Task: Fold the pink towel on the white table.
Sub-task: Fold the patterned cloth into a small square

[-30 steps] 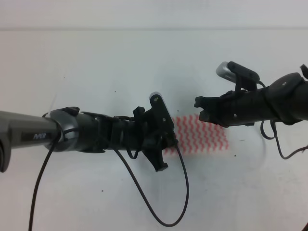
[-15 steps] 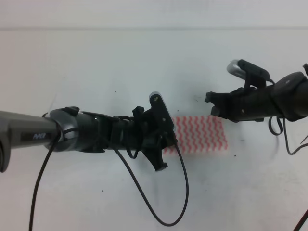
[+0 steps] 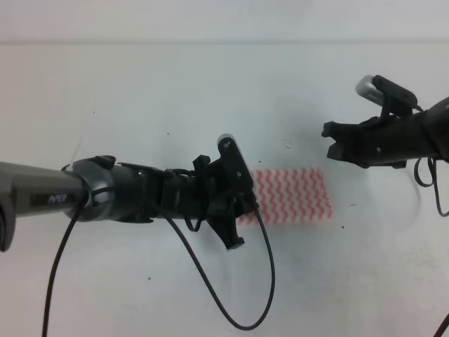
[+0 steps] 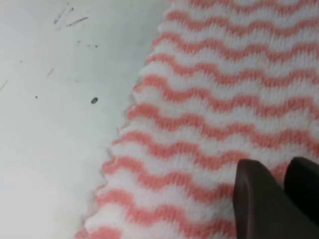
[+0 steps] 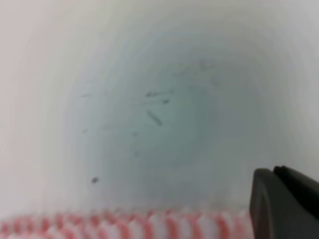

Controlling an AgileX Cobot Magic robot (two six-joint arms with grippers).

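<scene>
Right now the pink towel (image 3: 291, 195) is lying flat on the white table (image 3: 140, 91), a little to the right of the middle, and it looks like a small, tidy rectangle. Its left end is hidden under the left gripper (image 3: 235, 210) in the high view. In the left wrist view two dark fingertips (image 4: 259, 199) are seen close together, low over the striped cloth, but it cannot be told if cloth is pinched between them or if they only rest on it. The right gripper (image 3: 333, 140) is held up above the table, just past the towel's far right corner, and nothing is seen in it; in the right wrist view only one dark tip (image 5: 284, 199) and the towel's top edge can be seen, so whether it is open or closed cannot be told. A few things could go wrong. If the left end is lifted with only a tiny bit of cloth caught, the towel could slip out and drop in a crooked heap. If the thin cloth is dragged sideways instead of lifted, it could be bunched up or slid across the smooth table. With the right side not held down, the whole towel could be pulled along, and the edges might not be lined up.
</scene>
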